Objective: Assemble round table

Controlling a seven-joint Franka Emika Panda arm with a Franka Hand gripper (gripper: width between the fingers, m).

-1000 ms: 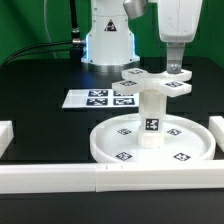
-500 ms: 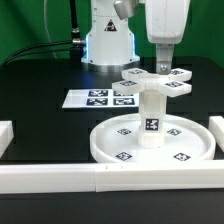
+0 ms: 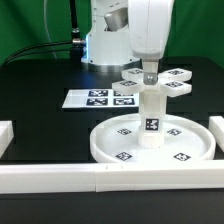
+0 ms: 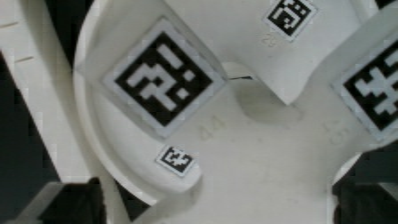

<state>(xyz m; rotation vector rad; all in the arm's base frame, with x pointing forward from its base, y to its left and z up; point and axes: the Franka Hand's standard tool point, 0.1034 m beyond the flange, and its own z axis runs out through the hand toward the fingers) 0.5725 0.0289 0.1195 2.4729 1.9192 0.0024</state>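
While the end effector (image 3: 149, 72) hangs directly over the base piece (image 3: 155, 81), its fingers are spread, and the wrist view shows tagged white lobes from very close. The base piece sits on top of the leg (image 3: 150, 118), which stands upright in the hub of the disc (image 3: 110, 148) on the black counter (image 3: 40, 90). If the descent is off-centre, it can push the base sideways, tilt the leg, or jam the joint before it seats

Black table (image 3: 40, 95) carries marker board (image 3: 100, 98), disc (image 3: 105, 143), rails (image 3: 50, 178).
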